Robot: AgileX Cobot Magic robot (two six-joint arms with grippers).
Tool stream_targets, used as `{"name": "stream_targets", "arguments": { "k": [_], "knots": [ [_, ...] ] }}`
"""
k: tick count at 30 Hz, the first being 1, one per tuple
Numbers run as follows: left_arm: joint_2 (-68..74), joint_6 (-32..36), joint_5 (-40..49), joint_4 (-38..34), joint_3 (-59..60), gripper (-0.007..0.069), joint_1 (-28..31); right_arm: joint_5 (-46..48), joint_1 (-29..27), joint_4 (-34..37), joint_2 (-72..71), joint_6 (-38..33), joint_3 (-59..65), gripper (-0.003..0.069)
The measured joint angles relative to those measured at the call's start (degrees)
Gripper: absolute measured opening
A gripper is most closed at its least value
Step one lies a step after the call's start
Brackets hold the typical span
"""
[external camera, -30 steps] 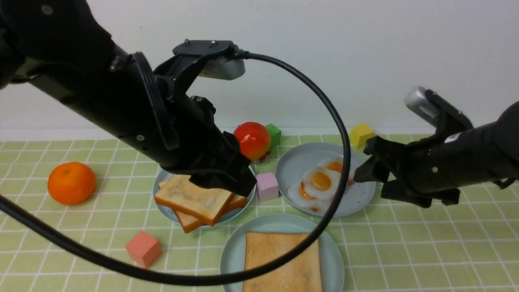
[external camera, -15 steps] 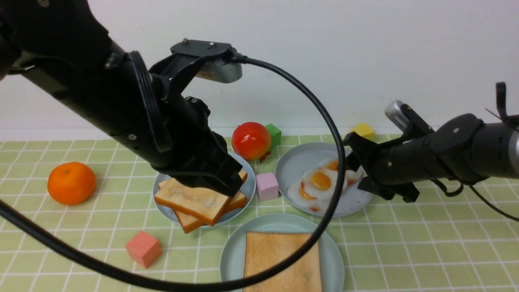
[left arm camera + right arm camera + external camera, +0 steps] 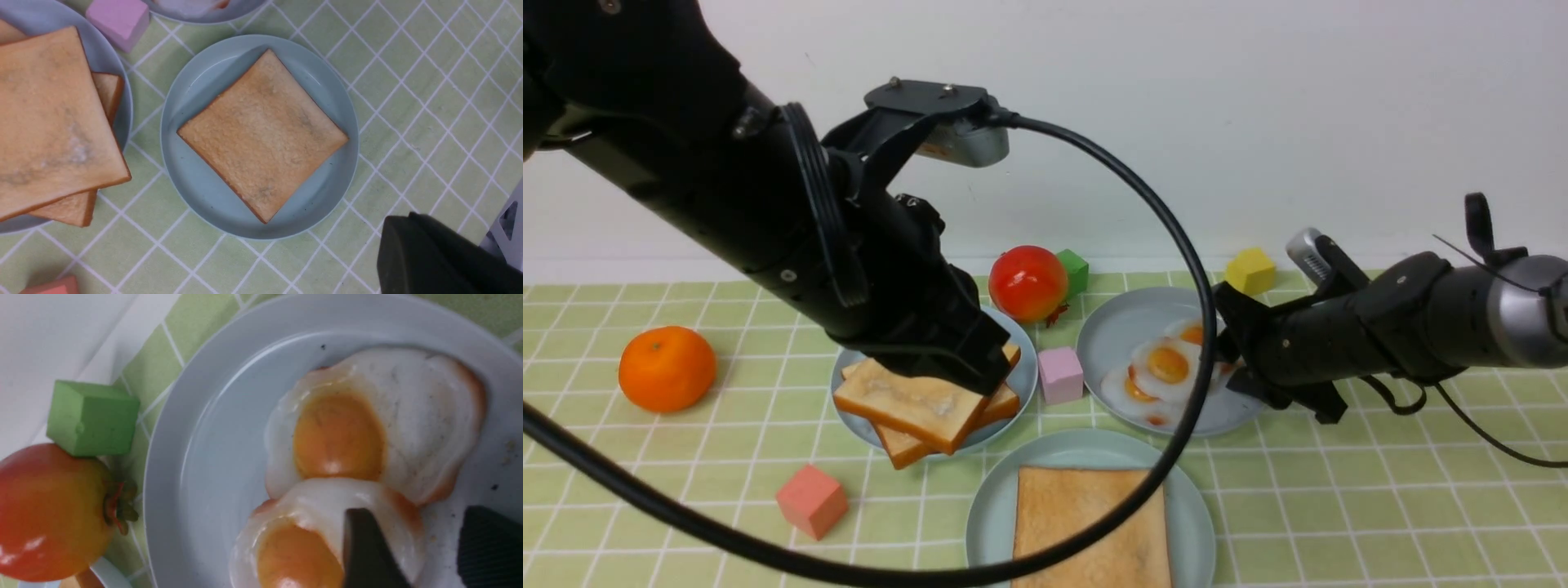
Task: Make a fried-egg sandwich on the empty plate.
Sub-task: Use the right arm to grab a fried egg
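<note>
Mint-green plate (image 3: 985, 514), round, smooth plastic, front centre of the table (image 3: 1380, 506), which is covered in a green cloth with a white grid. It holds 1 toast slice (image 3: 1090, 531): thick, square, pale tan grainy face, golden-brown crust, lying flat with its corners close to the rim in the left wrist view. Behind it to the left is a light-blue plate (image 3: 1023, 369) with 2 more slices stacked askew (image 3: 907, 400), the top one overhanging the front rim. Behind it to the right is a greyer speckled plate (image 3: 1115, 327) with glossy toy fried eggs (image 3: 1168, 363), white with orange yolks, overlapping. A pink cube (image 3: 1060, 374) stands between the 2 back plates, near both rims. A shiny red toy fruit (image 3: 1029, 282) and a green cube (image 3: 1075, 269) sit by the wall, and a yellow cube (image 3: 1250, 271) sits further right. An orange (image 3: 667, 367) lies far left, and a salmon cube (image 3: 811, 500) lies front left, apart from the plates. The left hand (image 3: 956, 367) is over the toast stack, its fingers together. Its black cable (image 3: 1188, 269) loops across the front view over both right-hand plates. The right hand (image 3: 425, 547) is at the egg plate's right rim, fingers (image 3: 367, 551) apart, with the nearer egg's white edge between them. Strips of cloth separate the 3 plate rims.
</note>
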Motion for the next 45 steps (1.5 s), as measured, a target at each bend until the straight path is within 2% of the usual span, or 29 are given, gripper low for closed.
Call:
{"name": "stream_targets", "arguments": {
  "k": [2,3,4,5,6,16,24,31,35,38,41,43,44,45],
  "knots": [
    [0.0,-0.3,0.0,0.3,0.0,-0.0013,0.0,0.0,0.0,0.6,0.3,0.1,-0.1,0.0154],
    [0.0,-0.4,0.0,0.4,0.0,-0.0013,0.0,0.0,0.0,0.6,0.3,0.1,-0.1,0.0154],
    [0.0,-0.8,0.0,0.7,0.0,-0.0013,0.0,0.2,0.0,0.6,0.3,0.1,-0.1,0.0069],
    [0.0,-0.9,0.0,0.7,0.0,-0.0013,0.0,0.2,0.0,0.6,0.3,0.1,-0.1,0.0060],
    [0.0,-1.0,0.0,0.8,0.0,-0.0013,0.0,0.3,0.0,0.7,0.3,0.1,-0.2,0.0007],
    [0.0,-1.1,0.0,1.2,0.0,-0.0013,0.0,2.2,0.0,0.3,-0.1,-0.9,-0.3,-0.0011],
    [0.0,-4.0,1.9,3.3,0.0,-0.0013,0.0,8.5,0.0,-0.3,-7.1,-9.2,0.2,-0.0011],
    [0.0,-5.4,2.4,3.7,0.0,-0.0013,0.0,11.6,0.0,-1.0,-11.0,-9.2,0.2,-0.0008],
    [0.0,-5.4,2.4,3.6,0.0,-0.0013,0.0,11.5,0.0,-1.1,-9.9,-4.4,0.3,0.0031],
    [0.0,-5.6,2.4,3.6,0.0,-0.0011,0.0,10.8,0.0,-1.1,-7.9,-0.7,0.3,0.0129],
    [0.0,-5.6,2.6,3.6,0.0,-0.0009,0.0,10.5,0.0,-0.6,-6.3,1.9,0.3,0.0258],
    [0.0,-5.6,2.7,3.6,0.0,-0.0006,0.0,9.3,0.0,1.6,-5.2,2.9,0.3,0.0360],
    [0.0,-5.6,2.7,3.6,0.0,-0.0006,0.0,9.3,0.0,1.9,-5.2,3.2,0.3,0.0360],
    [0.0,-5.6,2.7,3.6,0.0,-0.0005,0.0,8.3,0.0,3.7,-4.6,3.2,0.3,0.0412]
  ]
}}
